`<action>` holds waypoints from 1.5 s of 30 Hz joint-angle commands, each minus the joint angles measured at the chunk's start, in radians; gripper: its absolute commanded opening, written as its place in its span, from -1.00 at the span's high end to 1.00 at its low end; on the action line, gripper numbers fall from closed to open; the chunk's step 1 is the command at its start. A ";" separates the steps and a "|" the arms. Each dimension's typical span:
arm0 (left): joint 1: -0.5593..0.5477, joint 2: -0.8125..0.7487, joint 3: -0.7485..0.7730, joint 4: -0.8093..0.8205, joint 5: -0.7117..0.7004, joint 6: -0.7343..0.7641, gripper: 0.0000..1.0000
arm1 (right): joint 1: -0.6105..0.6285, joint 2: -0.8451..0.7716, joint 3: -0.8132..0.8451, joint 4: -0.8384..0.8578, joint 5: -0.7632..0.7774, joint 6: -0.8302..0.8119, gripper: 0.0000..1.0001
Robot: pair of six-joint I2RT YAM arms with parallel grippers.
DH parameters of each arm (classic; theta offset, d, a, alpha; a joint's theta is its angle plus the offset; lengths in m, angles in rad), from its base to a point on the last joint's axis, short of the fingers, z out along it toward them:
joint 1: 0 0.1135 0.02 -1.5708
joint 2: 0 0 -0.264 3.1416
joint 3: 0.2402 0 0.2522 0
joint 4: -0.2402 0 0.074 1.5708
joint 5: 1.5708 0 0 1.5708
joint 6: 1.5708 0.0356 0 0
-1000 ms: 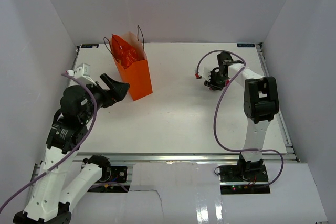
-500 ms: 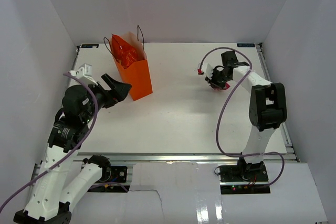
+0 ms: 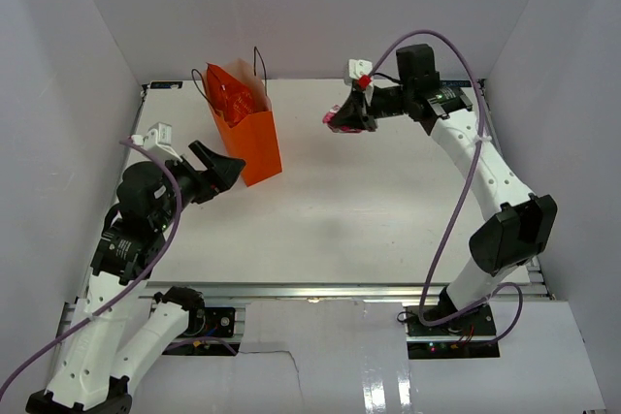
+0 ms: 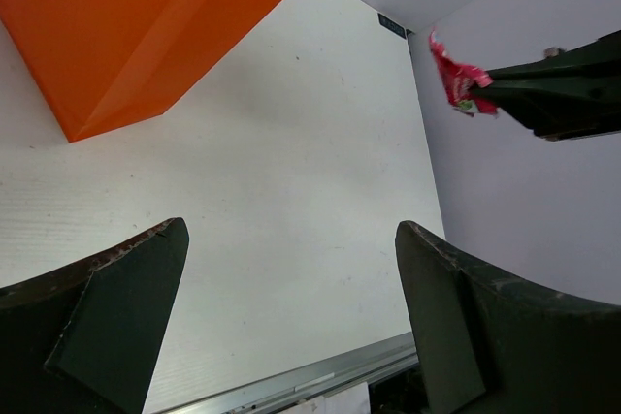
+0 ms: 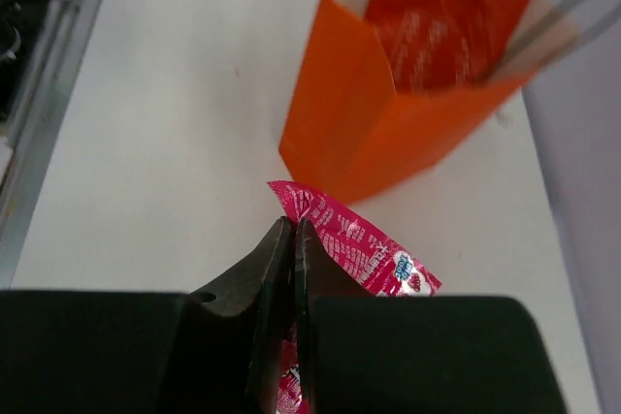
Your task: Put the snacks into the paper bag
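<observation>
The orange paper bag (image 3: 248, 138) stands upright at the back left, with the orange-red chip bag (image 3: 233, 96) inside it. In the right wrist view the paper bag (image 5: 408, 113) shows its open top and the chip bag (image 5: 432, 36) within. My right gripper (image 3: 340, 118) is raised above the table right of the bag, shut on a pink snack packet (image 5: 364, 244). The same pink packet (image 4: 458, 78) hangs at the upper right of the left wrist view. My left gripper (image 3: 225, 170) is held open high above the table near the paper bag, holding nothing.
A metal rail (image 4: 320, 380) runs along the table's near edge. White walls enclose the table on three sides. A purple cable (image 3: 456, 210) loops off the right arm.
The right gripper closed on the pink packet at the back right, lifted it off the table and carried it left toward the paper bag. The left arm stayed put.
</observation>
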 commanded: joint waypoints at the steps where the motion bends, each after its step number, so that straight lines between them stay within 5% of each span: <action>1: 0.005 -0.027 -0.013 0.017 0.010 -0.007 -0.96 | 0.125 -0.001 0.097 0.273 -0.073 0.356 0.85; 3: 0.006 -0.041 -0.022 0.017 0.008 -0.017 -0.96 | 0.206 0.037 0.121 0.513 0.013 0.529 0.85; 12: 0.006 -0.134 -0.059 -0.017 -0.009 -0.070 -0.96 | 0.395 0.398 0.585 0.806 0.387 0.735 0.85; 22: 0.006 -0.185 -0.048 -0.097 -0.039 -0.090 -0.96 | 0.431 0.539 0.547 0.997 0.717 0.663 0.85; 31: 0.006 -0.145 -0.034 -0.089 -0.038 -0.078 -0.96 | 0.429 0.471 0.433 0.971 0.738 0.585 -0.25; 36: 0.006 -0.119 -0.016 -0.080 -0.028 -0.054 -0.96 | 0.427 0.391 0.483 0.847 0.658 0.603 -0.43; 39: 0.006 -0.122 -0.016 -0.081 -0.025 -0.035 -0.96 | 0.406 0.313 0.531 0.630 0.567 0.584 -0.77; 40: 0.006 -0.125 -0.025 -0.081 -0.025 -0.026 -0.96 | 0.394 0.245 0.472 0.564 0.549 0.570 -0.88; 45: 0.005 -0.159 -0.077 -0.093 -0.015 0.000 -0.96 | 0.169 -0.018 0.041 0.384 0.432 0.570 -0.80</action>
